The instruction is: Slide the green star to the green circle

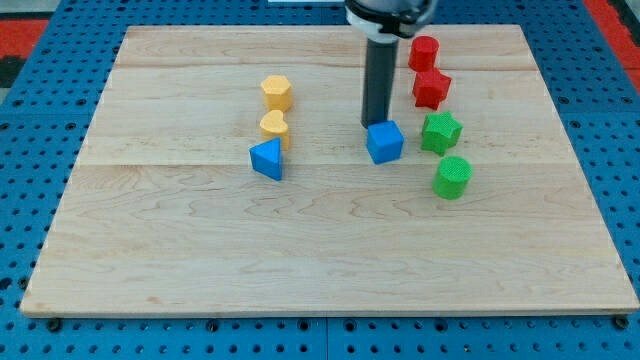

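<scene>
My tip (372, 124) is resting at the upper edge of the blue cube (385, 142), left of the green star (440, 132); having no jaws, it is gripping nothing. Going straight right is risking to push the cube into the star, sending it past the green circle (452, 177) just below.

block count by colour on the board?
Red: 2, red cylinder, red star
Green: 2, green star, green circle
Blue: 2, blue cube, blue triangle
Yellow: 2, yellow hexagon, yellow heart
Total: 8
</scene>
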### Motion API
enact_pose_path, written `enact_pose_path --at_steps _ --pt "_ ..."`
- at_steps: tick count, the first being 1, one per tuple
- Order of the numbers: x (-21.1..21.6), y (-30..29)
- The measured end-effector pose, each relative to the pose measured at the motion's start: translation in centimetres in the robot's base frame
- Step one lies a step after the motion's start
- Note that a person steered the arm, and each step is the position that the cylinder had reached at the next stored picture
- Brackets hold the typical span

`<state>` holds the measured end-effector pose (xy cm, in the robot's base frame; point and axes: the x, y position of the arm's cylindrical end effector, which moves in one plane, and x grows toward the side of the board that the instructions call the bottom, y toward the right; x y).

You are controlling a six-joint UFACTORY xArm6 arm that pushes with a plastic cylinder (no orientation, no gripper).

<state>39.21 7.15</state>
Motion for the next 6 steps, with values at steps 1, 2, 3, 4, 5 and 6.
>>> enact_pose_path --at_steps 1,2,3,4,5,6 --pt "-1.3 0.4" --pt "-2.6 3.1" --pt "-2.2 7.4" --pt "-0.3 7.3" --pt "1.2 6.5" --pt "-0.5 4.5"
